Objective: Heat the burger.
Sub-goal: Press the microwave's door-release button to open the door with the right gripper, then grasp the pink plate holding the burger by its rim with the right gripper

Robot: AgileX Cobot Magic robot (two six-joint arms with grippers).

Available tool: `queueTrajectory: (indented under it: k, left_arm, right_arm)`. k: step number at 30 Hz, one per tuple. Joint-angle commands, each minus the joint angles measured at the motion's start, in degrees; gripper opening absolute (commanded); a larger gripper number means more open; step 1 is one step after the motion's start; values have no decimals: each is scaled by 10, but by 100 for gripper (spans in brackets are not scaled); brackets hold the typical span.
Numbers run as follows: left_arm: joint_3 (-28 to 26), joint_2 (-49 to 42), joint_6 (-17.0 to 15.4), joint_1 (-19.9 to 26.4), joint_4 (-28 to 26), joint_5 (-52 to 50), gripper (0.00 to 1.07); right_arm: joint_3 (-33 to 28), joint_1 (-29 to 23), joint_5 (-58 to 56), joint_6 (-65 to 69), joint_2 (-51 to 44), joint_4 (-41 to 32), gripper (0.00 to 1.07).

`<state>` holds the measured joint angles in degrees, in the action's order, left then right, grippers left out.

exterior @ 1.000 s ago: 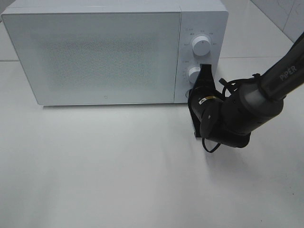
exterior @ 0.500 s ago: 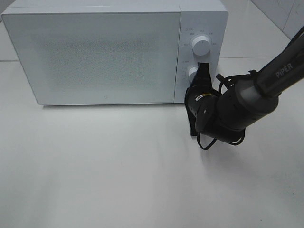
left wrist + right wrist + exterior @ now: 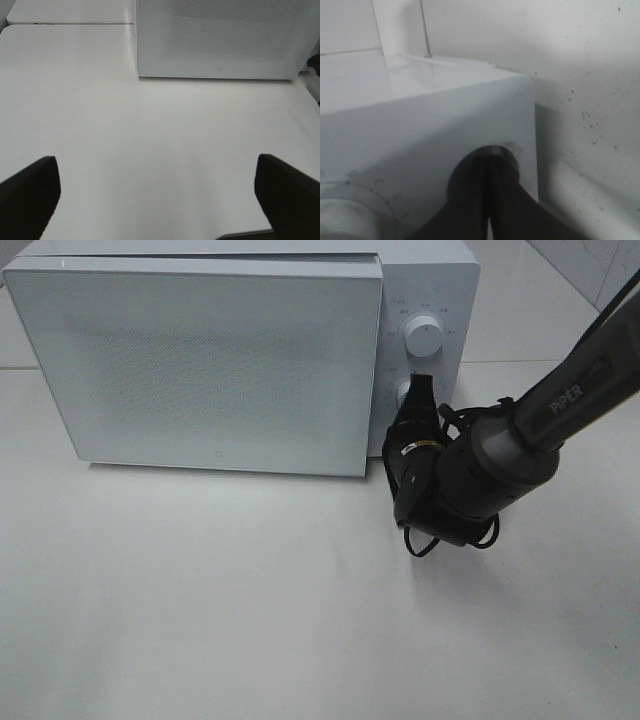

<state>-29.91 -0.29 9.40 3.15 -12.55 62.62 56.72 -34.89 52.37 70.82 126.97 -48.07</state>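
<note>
The burger is out of view in every frame. A white microwave (image 3: 430,280) stands at the back of the table, its door (image 3: 200,360) ajar, the right edge standing out from the control panel. My right gripper (image 3: 419,383) is shut with nothing held, its tips against the lower part of that panel. In the right wrist view the shut right gripper (image 3: 489,159) presses into a round recess in the microwave (image 3: 445,115) front. My left gripper (image 3: 160,200) is open over bare table, well in front of the microwave (image 3: 220,35).
The upper knob (image 3: 424,337) is in plain sight and the lower knob (image 3: 405,393) is partly hidden behind my right gripper. The white table (image 3: 200,600) stretches in front of the microwave. A tiled wall shows at the back right.
The microwave door has sprung ajar at its right edge. My right arm has shifted slightly left, its tips staying at the panel. The left gripper has not changed.
</note>
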Motion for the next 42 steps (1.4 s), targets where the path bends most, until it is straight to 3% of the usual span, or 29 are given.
queueTrajectory:
  k: [1, 11, 23, 35, 42]
  left_arm:
    - [1, -11, -5, 1, -3, -8, 98]
    - [1, -11, -5, 1, -3, -8, 98]
    - [1, -11, -5, 1, -3, -8, 98]
    - [1, -11, -5, 1, -3, -8, 98]
    - [1, -11, -5, 1, -3, -8, 98]
  right_arm:
    - [69, 28, 164, -5, -5, 73, 0]
    - [69, 28, 156, -12, -10, 76, 0]
    - [19, 19, 120, -3, -37, 77, 0]
    - [-54, -7, 21, 5, -72, 76, 0]
    - [-82, -7, -61, -62, -108, 77, 0]
